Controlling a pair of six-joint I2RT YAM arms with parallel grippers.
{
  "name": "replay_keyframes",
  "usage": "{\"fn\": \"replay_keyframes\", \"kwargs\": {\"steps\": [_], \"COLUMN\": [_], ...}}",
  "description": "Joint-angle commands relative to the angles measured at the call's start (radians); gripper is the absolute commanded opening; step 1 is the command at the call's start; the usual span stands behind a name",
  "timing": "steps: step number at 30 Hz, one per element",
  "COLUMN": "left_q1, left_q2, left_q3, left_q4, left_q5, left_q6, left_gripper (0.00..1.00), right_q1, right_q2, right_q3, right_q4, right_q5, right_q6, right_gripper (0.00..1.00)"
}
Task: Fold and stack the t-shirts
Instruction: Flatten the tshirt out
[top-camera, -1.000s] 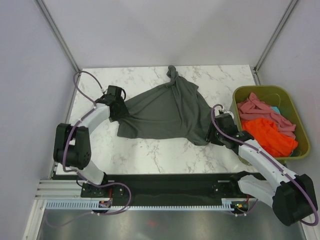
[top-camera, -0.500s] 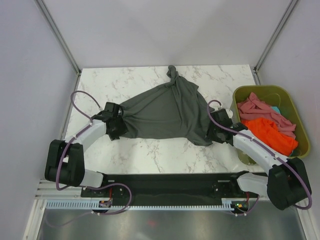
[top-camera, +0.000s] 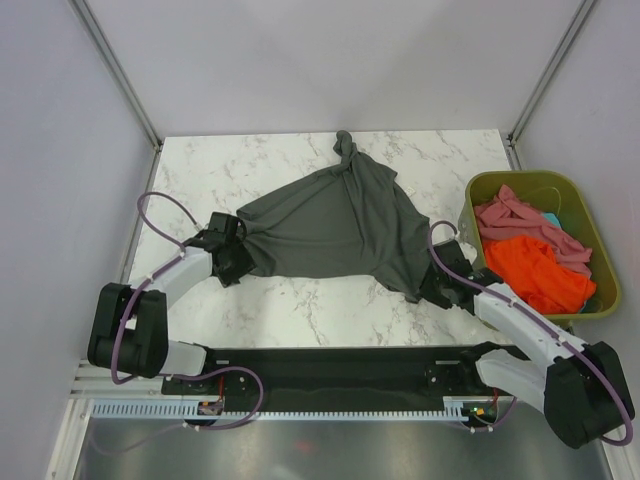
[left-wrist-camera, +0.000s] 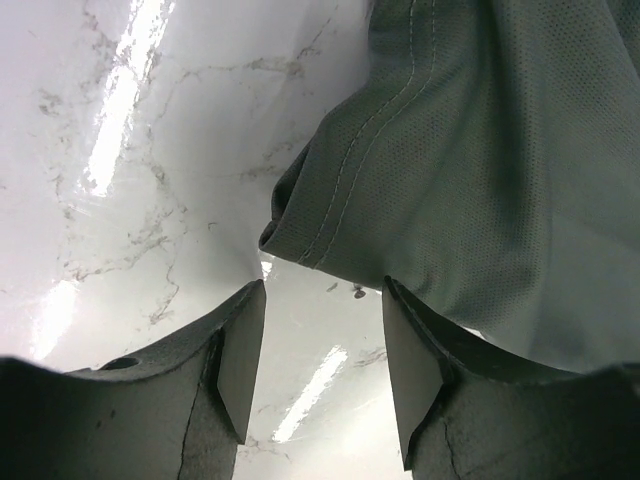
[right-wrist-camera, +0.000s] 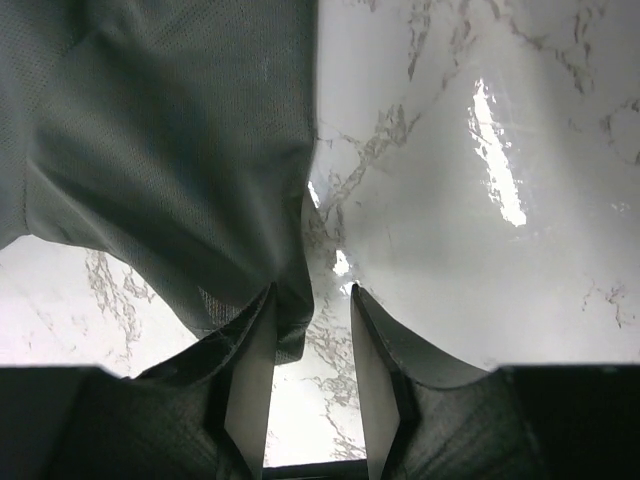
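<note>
Top view: the charcoal t-shirt (top-camera: 330, 225) is seen spread and rumpled on the bench (top-camera: 300, 310). The left gripper (top-camera: 228, 258) is at its left corner and the right gripper (top-camera: 440, 285) at its lower right corner.

Left wrist view: the jaws are held wide, with bare bench between them and the hem just beyond.

Right wrist view: the jaws are set narrow and unclamped, with the shirt's edge at their mouth.

The dark charcoal grey cloth t-shirt (top-camera: 340, 215) is matt, a fine pin-holed mesh knit with a double-stitched hem. The white, grey-veined marble-look surface (top-camera: 300, 300) is smooth and glossy, with bright glare. The olive-green plastic bin (top-camera: 520, 177) looks smooth. The bright orange t-shirt (top-camera: 535, 275) and dusty pink t-shirt (top-camera: 515, 218) are soft matt cloth. The left arm's dark fingers (left-wrist-camera: 235, 365) are matt and faintly grainy.
</note>
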Motion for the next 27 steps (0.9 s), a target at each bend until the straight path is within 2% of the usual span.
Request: {"fn": "replay_keyframes", "kwargs": {"steps": [1,11,20,23,24,25,26,27], "left_q1": [-0.001,-0.002,-0.002,-0.002,-0.001,-0.001,-0.001,0.001], "left_q2": [-0.016,0.013,0.075,0.093,0.098,0.098,0.09,0.076], "left_q3": [-0.006,0.004,0.016,0.022,0.025,0.028,0.031,0.036], "left_q4": [0.045,0.062,0.073,0.077,0.076,0.074,0.073,0.071], "left_q5": [-0.052,-0.042,-0.085,-0.114,-0.127,-0.14,-0.166,-0.176], "left_q6": [-0.044,-0.047,-0.056,-0.054,-0.048,-0.042,-0.036,-0.024], "left_gripper": [0.58,0.57,0.54,0.47,0.35,0.26,0.2,0.11], "right_q1": [0.004,0.002,0.004,0.005,0.005,0.004,0.005,0.005], "right_q2": [-0.051,-0.152,-0.088,-0.094,-0.097,-0.1,-0.102,-0.1], "right_q3": [-0.014,-0.057,-0.126,-0.137,-0.135,-0.132,-0.127,-0.114], "right_q4": [-0.008,0.031,0.113,0.113,0.115,0.115,0.113,0.112], "right_q5": [0.004,-0.022,-0.065,-0.054,-0.051,-0.046,-0.039,-0.023], "right_q6": [0.036,0.092,0.142,0.141,0.139,0.13,0.121,0.11], "right_gripper": [0.44,0.41,0.41,0.41,0.38,0.36,0.25,0.19]}}
